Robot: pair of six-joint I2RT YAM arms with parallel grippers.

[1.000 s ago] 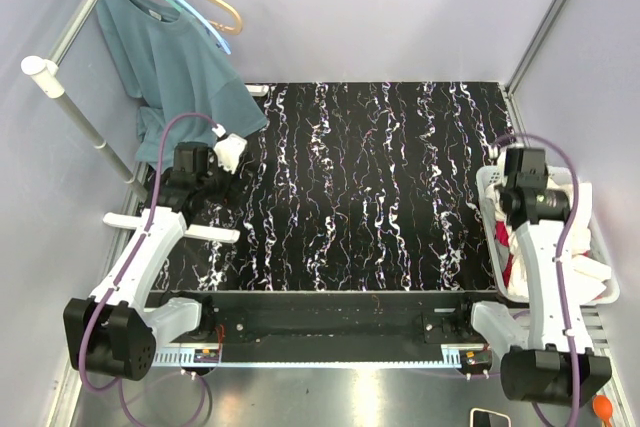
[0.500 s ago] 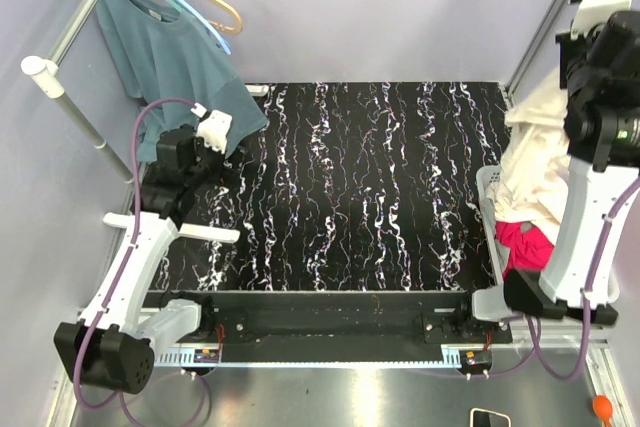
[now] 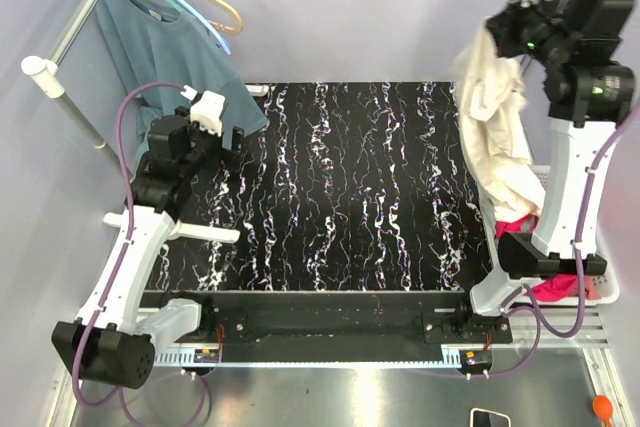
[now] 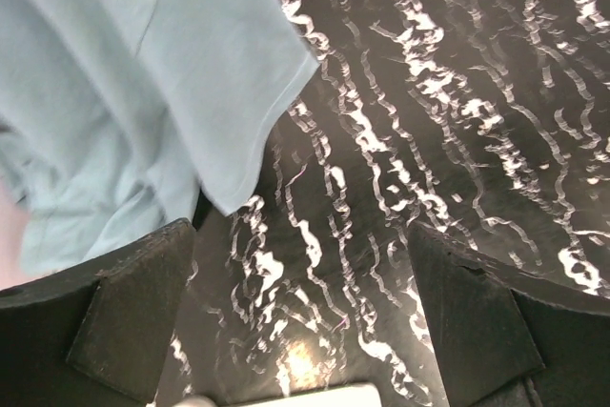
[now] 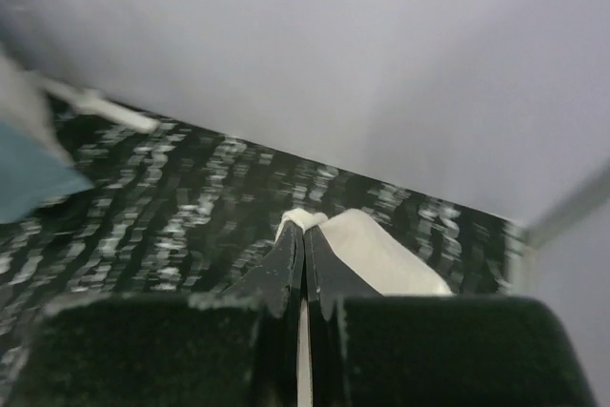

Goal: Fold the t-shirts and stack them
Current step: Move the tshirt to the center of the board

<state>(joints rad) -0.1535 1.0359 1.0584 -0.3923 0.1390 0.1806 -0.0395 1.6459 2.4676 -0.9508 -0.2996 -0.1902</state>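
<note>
My right gripper (image 3: 492, 35) is raised high at the back right, shut on the cream t-shirt (image 3: 498, 127). The shirt hangs from it in a long bunch, its lower end near the basket. In the right wrist view the right gripper (image 5: 305, 231) has its jaws pressed together on a fold of the cream t-shirt (image 5: 381, 256). The magenta-pink t-shirt (image 3: 520, 229) lies crumpled in the white basket (image 3: 603, 292). My left gripper (image 3: 230, 132) hovers over the table's back left corner. In the left wrist view the left gripper (image 4: 305, 321) is open, with only the table between its fingers.
A teal shirt (image 3: 165, 57) hangs on a hanger from the metal rack (image 3: 70, 97) at the back left, and its hem (image 4: 191, 111) drapes close to my left gripper. Grey walls enclose the black marbled table (image 3: 360, 187). An orange hanger (image 3: 205, 2) is on the rack.
My right arm has risen out of the basket, lifting the cream t-shirt high and swinging it left towards the table. The pink t-shirt is now uncovered. My left arm moved slightly back.
</note>
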